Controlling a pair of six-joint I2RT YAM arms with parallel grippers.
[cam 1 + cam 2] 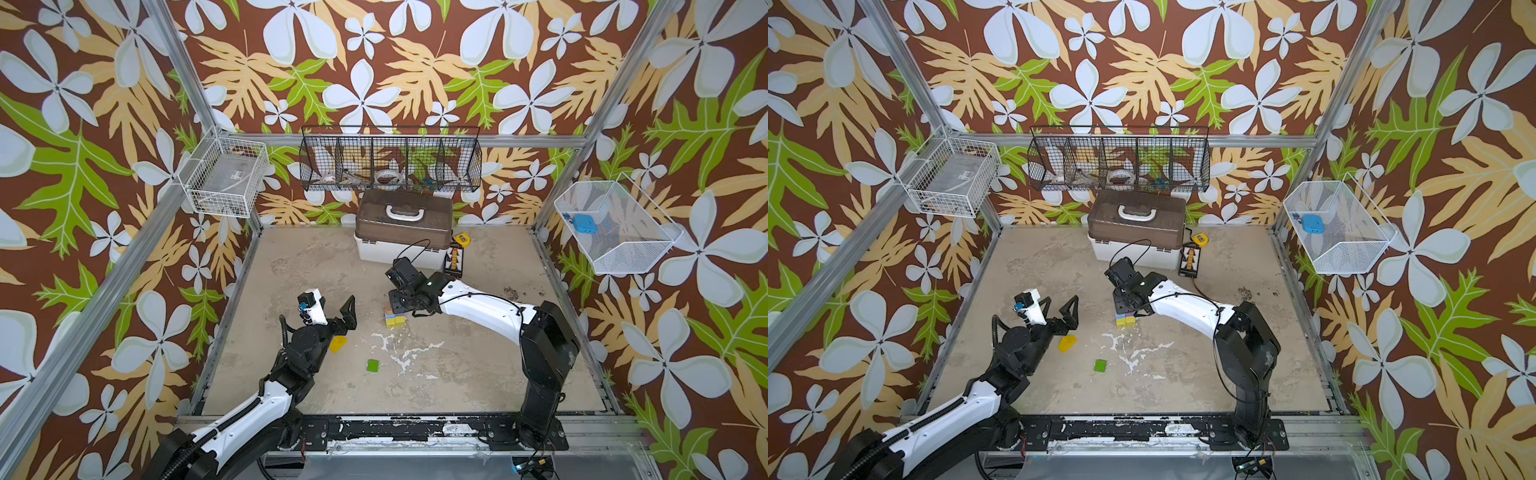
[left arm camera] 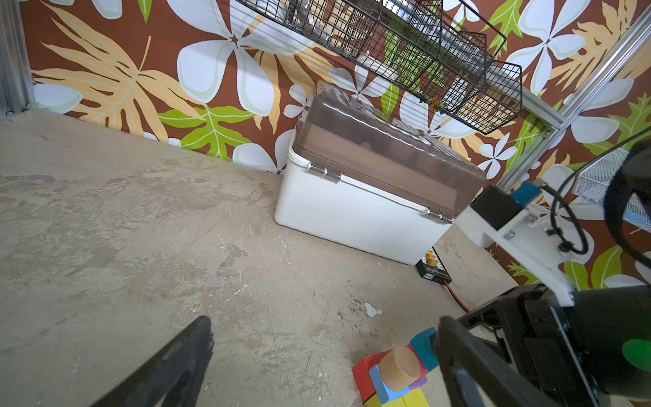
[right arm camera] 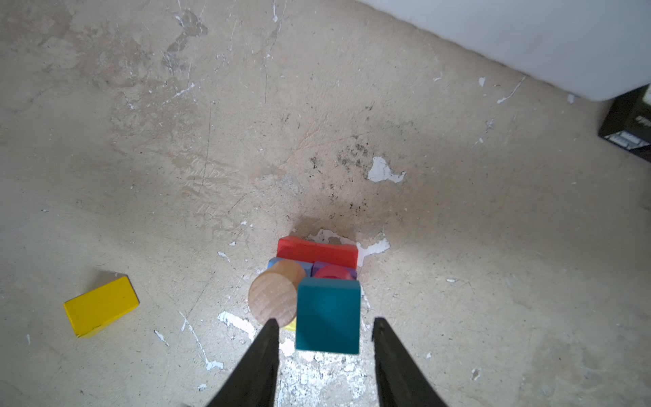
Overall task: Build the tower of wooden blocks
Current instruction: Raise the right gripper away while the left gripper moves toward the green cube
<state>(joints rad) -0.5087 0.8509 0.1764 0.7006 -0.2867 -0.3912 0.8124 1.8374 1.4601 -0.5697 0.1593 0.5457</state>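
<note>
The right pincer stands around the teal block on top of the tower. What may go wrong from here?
The right pincer straddles the teal block with narrow gaps; lifting away crooked may drag it off the tower. One fingertip sits near the tan cylinder, which appears to overhang the blocks beneath; a brush might topple it.

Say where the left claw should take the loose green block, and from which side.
Grip the green block across two opposite side faces, coming straight down from above. It lies flat on the table, low and squarish, with nothing touching it, so there should be room on either side. The left claw is open and empty.
</note>
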